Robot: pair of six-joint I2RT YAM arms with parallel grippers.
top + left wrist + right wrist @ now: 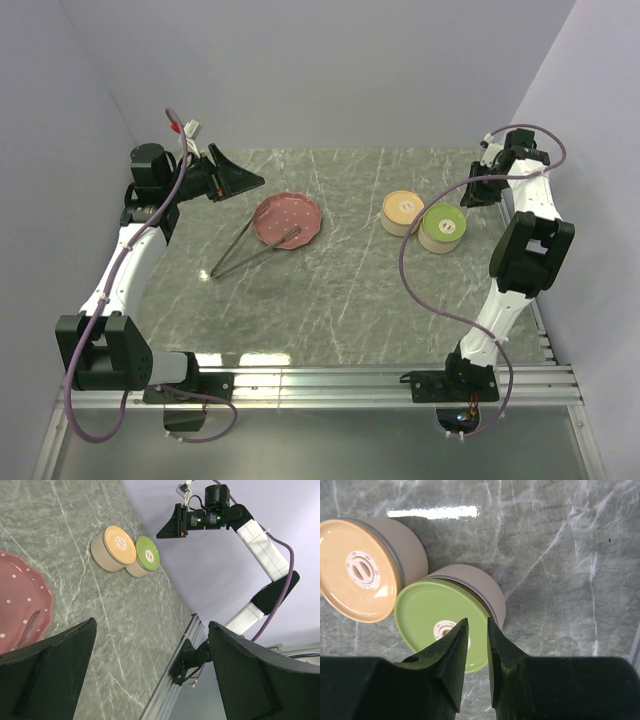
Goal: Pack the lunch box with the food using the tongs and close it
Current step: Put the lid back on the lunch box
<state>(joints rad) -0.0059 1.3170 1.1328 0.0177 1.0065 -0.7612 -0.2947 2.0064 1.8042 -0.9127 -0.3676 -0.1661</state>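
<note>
Two tubs touching: orange-lidded tub, and green-lidded tub under the barely-parted, empty right end effector. Left end effector gapes wide; tongs tip-first on pink plate.

I see a grey marbled table. Far left lies a pink dotted plate, with the tongs propped on its rim. Far right, an orange-lidded tub touches a green-lidded tub.

We hold our left gripper spread wide; our right gripper points downward, jaws nearly together, gripping nothing.
</note>
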